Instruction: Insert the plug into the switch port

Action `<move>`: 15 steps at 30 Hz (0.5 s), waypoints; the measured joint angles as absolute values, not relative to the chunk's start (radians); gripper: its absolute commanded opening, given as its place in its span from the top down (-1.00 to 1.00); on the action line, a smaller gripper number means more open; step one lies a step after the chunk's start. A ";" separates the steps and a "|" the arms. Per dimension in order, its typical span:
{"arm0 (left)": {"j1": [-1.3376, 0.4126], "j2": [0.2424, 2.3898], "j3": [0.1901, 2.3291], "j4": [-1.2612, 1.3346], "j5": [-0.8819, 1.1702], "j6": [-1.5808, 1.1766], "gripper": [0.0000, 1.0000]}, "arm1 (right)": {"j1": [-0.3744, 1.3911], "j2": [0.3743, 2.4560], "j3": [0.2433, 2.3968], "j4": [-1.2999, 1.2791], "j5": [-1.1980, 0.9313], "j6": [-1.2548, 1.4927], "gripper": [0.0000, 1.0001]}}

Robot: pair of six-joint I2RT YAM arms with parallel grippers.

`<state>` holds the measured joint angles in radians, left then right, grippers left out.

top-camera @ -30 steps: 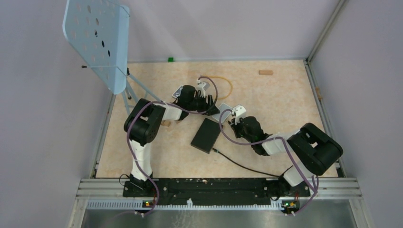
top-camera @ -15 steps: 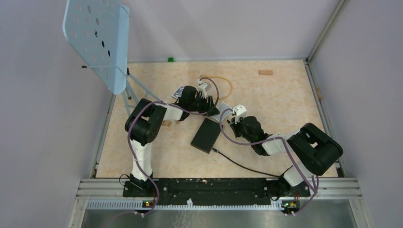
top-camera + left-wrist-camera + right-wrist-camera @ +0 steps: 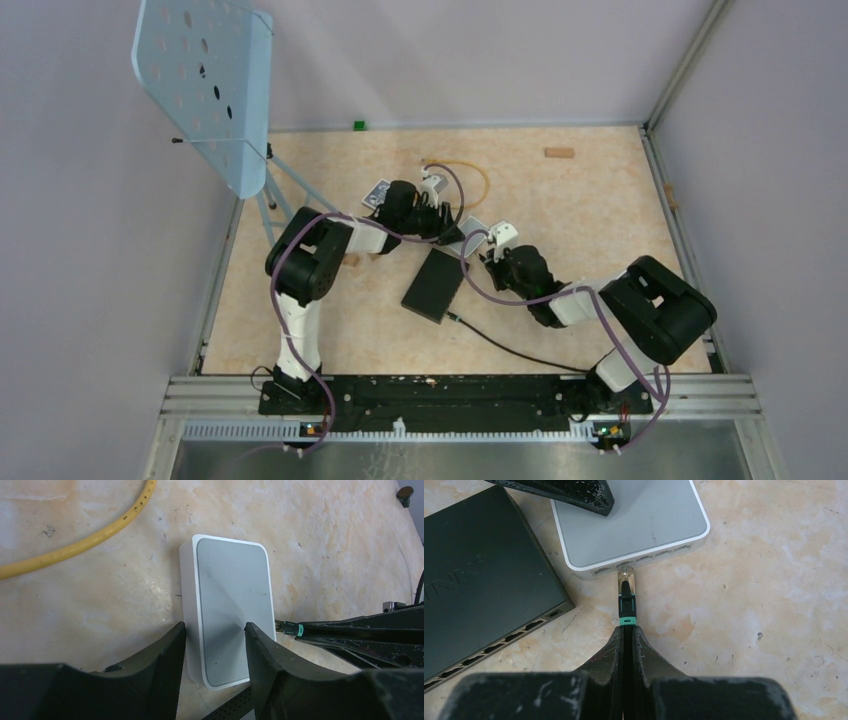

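Black jaws of the right end effector (image 3: 628,630) are pinched tight on the green-banded cable (image 3: 627,611), just behind the clear plug (image 3: 625,577). The plug's tip is set at the mouth of a port (image 3: 625,568) in the near edge of the pale box (image 3: 634,525), not yet seated. Insertion is judged the step in hand. A straight push along the plug's line is called for, with the box steadied.

The left end effector (image 3: 214,632) is held half-spread at that box; whether the box is gripped cannot be told. A black box (image 3: 479,575) with its own port row lies just beside. The port's inside is hidden, and overhead the meeting point is masked by the wrists.
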<state>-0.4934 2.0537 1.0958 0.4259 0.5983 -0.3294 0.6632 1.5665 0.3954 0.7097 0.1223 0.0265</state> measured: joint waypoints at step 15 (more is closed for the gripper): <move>-0.495 2.054 1.096 0.426 0.602 -0.311 -0.06 | 0.663 1.568 0.395 0.714 0.124 0.027 1.00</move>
